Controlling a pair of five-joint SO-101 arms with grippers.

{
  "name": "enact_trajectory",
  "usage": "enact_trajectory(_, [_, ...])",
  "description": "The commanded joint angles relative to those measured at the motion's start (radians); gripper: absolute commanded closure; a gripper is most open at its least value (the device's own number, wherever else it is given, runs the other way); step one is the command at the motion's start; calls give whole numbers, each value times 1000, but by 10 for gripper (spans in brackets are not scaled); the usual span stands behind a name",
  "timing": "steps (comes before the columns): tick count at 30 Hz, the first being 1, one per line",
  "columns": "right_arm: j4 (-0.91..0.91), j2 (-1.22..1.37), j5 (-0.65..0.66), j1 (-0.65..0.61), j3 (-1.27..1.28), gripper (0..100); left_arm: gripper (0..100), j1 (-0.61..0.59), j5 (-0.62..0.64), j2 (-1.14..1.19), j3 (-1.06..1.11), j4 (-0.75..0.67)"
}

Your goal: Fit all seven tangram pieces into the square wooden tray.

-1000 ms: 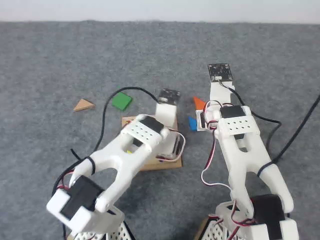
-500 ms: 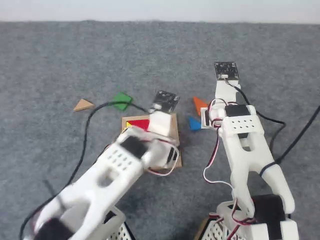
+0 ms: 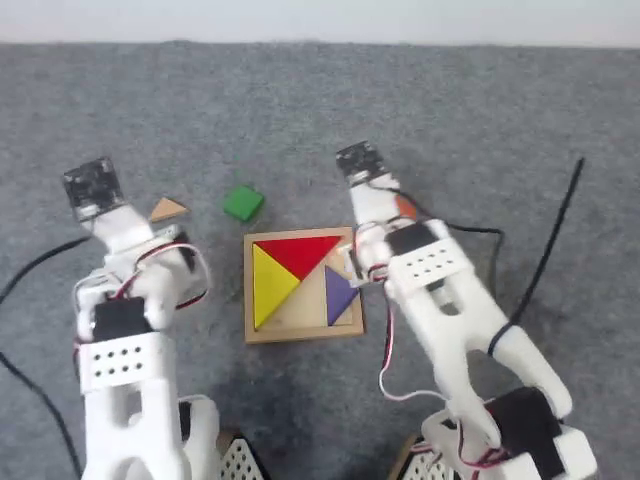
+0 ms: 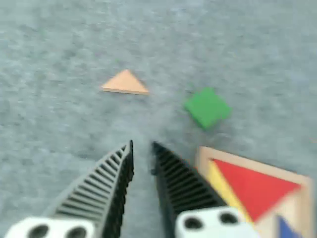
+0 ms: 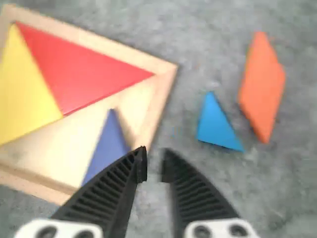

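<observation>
tray (image 3: 300,334): 3 in, red (image 3: 297,253), yellow (image 3: 270,288), purple (image 3: 338,292)
loose: 4, tan (image 3: 167,209), green (image 3: 242,203) at 10–11; blue (image 5: 215,125), orange (image 5: 261,85) at 2
left gripper (image 4: 142,146), right gripper (image 5: 153,153): barely cracked, empty

A grey felt-covered table (image 3: 300,110) carries the square wooden tray (image 3: 300,332). A green square (image 3: 242,203) lies just past the tray's far left corner, with a tan triangle (image 3: 167,210) farther left. A blue triangle (image 5: 216,124) lies off the tray's far right corner, an orange parallelogram (image 5: 261,85) just beyond it.
</observation>
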Motion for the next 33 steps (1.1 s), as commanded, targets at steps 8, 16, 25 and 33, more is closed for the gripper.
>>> enact_trajectory(8, [-84,134,23,-93,-26,991,988,-206,-143,-20,223,-325])
enact_trajectory(16, [113,148,26,-94,-115,991,988,-210,-146,-20,229,-334])
enact_trajectory(25, [125,151,26,-211,-84,990,987,-213,-150,-20,229,-334])
enact_trajectory(33, [174,142,75,-188,-124,990,987,-215,-150,-20,229,-336])
